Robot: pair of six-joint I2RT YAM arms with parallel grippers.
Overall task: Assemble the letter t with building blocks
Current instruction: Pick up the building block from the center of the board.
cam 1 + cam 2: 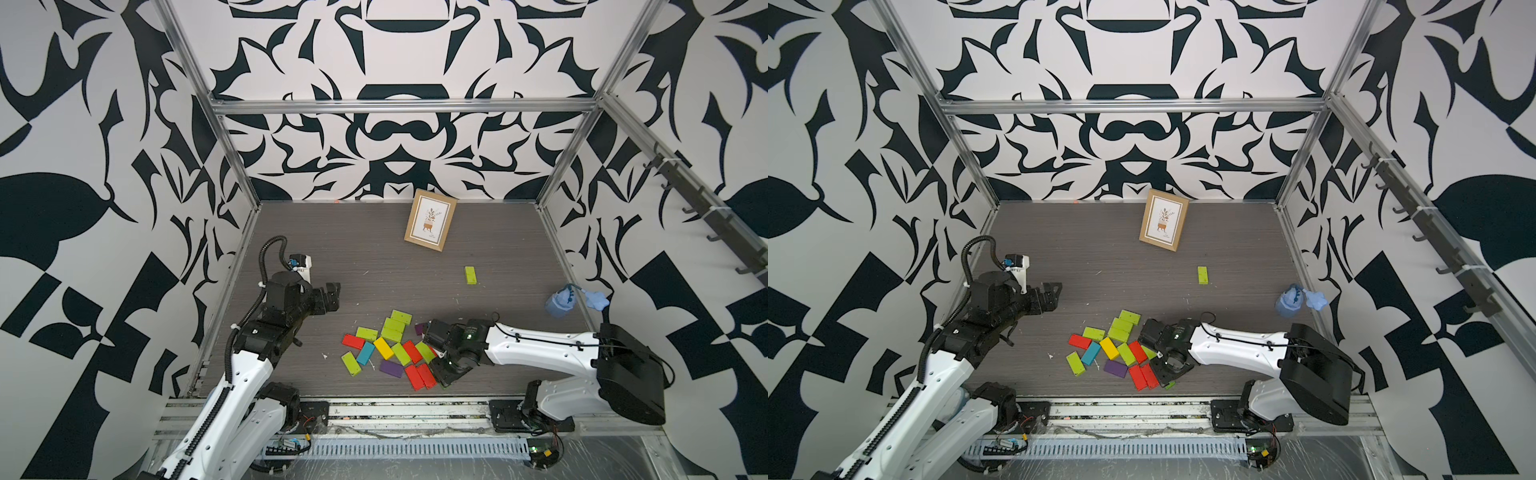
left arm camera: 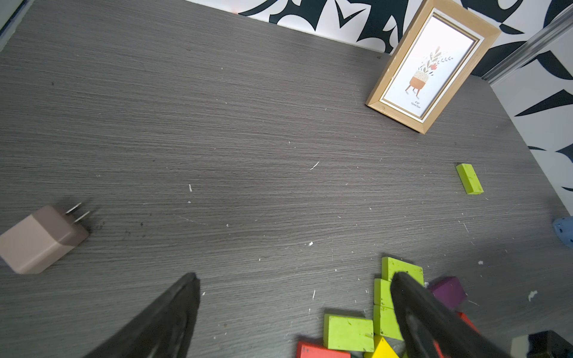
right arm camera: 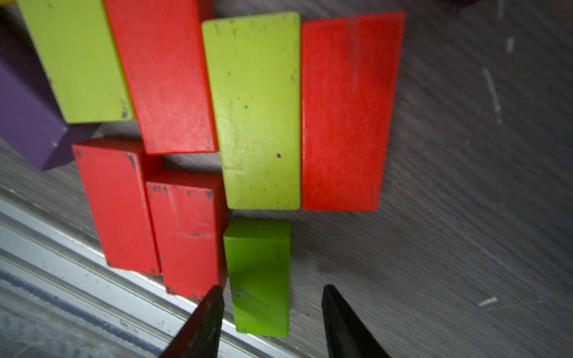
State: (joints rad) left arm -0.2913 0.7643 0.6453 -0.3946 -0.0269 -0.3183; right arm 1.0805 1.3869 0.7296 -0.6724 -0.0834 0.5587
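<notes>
Since the green block (image 3: 256, 257) lies between its tips, the right gripper (image 3: 273, 288) straddles it, spread and not yet pinching, with other building blocks (image 3: 254, 108) just ahead on the counter (image 1: 374, 257); the left gripper (image 2: 296, 276) hangs wide open, unneeded.

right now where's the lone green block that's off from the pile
In both top views the lone green block lies on the right side of the table, beyond the pile, between the picture frame and the blue object.
</notes>
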